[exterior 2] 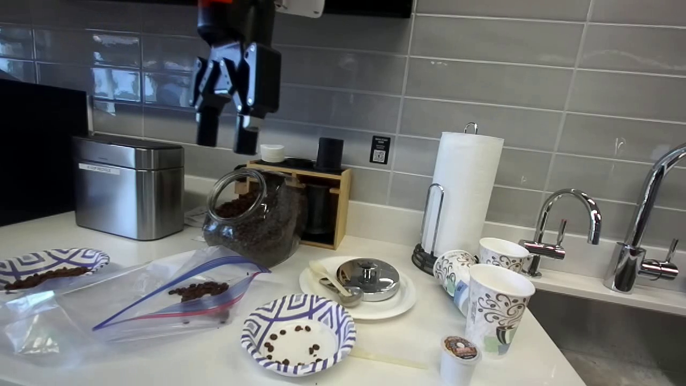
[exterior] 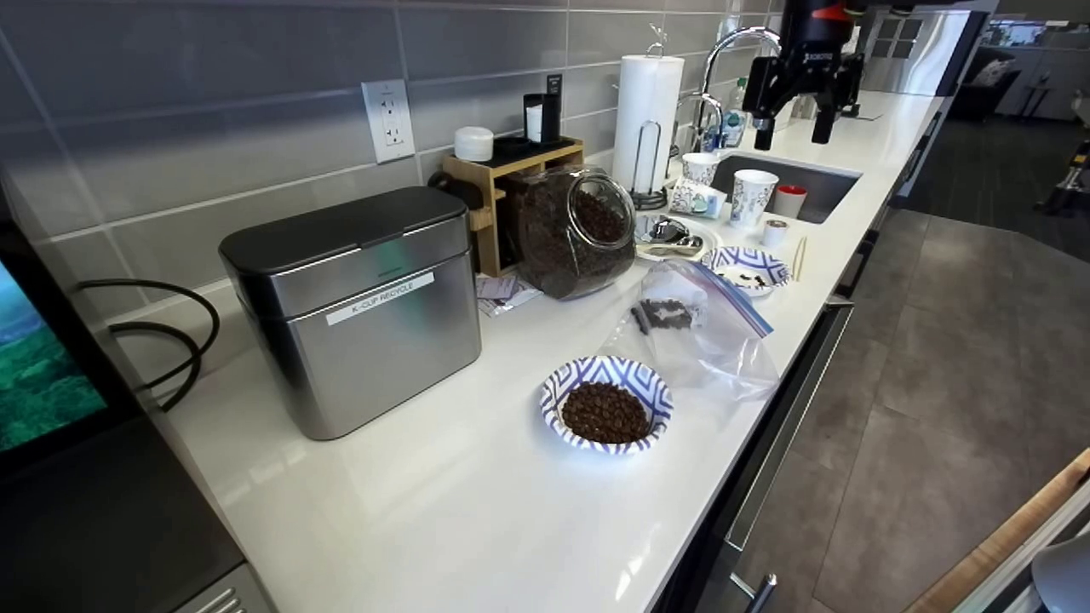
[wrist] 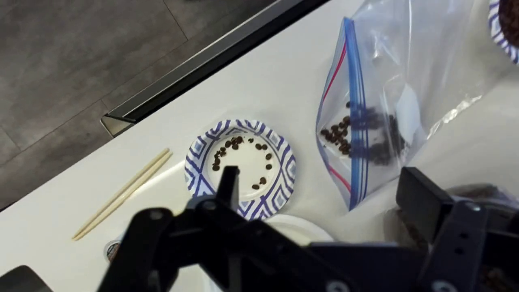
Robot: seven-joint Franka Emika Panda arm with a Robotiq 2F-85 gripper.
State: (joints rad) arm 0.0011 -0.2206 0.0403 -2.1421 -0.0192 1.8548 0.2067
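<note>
We observe the claw (exterior 2: 227, 140) hanging above the bench (exterior: 426, 511), its fingers spread and nothing between them. Past the fingers, in the wrist view, we see the sparse bowl (wrist: 251, 162), blue-patterned, with a few coffee beans (wrist: 235, 142) scattered around its base. Just beside it we find the clear zip bag (wrist: 383, 89) on the bench, a small heap of beans inside near the blue-and-red seal. By the bag's other end we record the full bowl (exterior: 605, 369), same pattern, its base covered with beans. Near the bag stands the glass jar (exterior 2: 268, 230), also holding beans. We note wooden sticks (wrist: 121, 192) and a white plate (exterior 2: 383, 310) with a metal lid (exterior 2: 370, 279) beside the sparse bowl. Farther out: paper cups (exterior 2: 501, 311), a paper towel roll (exterior 2: 463, 187) and a steel bin (exterior: 383, 323) labelled "K-CUP RECYCLE".
</note>
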